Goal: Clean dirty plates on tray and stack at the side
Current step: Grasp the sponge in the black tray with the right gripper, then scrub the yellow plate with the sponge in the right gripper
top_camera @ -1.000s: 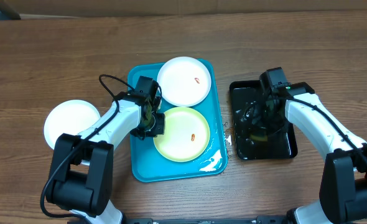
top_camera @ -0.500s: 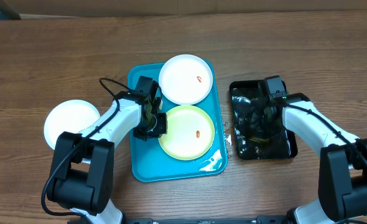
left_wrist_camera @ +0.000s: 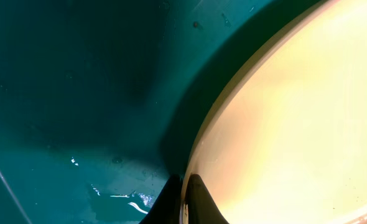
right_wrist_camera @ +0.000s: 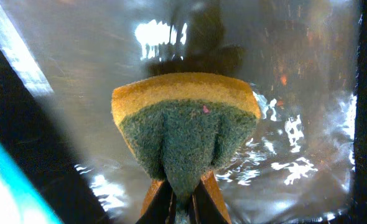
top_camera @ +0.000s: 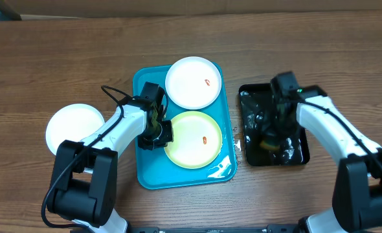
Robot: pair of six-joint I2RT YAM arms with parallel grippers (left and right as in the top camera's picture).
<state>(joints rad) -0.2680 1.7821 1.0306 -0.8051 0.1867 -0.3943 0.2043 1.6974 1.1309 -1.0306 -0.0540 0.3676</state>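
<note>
The turquoise tray (top_camera: 146,165) holds a white plate (top_camera: 188,87) with a small orange smear at the back and a pale yellow-green plate (top_camera: 191,139) with an orange smear in front. A second white plate (top_camera: 68,126) lies on the table to the left. My left gripper (top_camera: 160,134) is shut on the yellow-green plate's left rim; the left wrist view shows the fingers (left_wrist_camera: 185,202) pinching the rim (left_wrist_camera: 283,124) above the tray floor (left_wrist_camera: 78,81). My right gripper (top_camera: 273,133) is shut on a yellow-and-green sponge (right_wrist_camera: 185,127) over the wet black tray (right_wrist_camera: 308,74).
The glossy black tray (top_camera: 301,152) sits right of the turquoise tray and holds water. Water droplets lie on the table between the two trays (top_camera: 236,145). Wooden tabletop surrounds everything.
The yellow-green plate has shifted slightly right on the tray with my left gripper. My right gripper has moved about over the black tray, holding the sponge.
</note>
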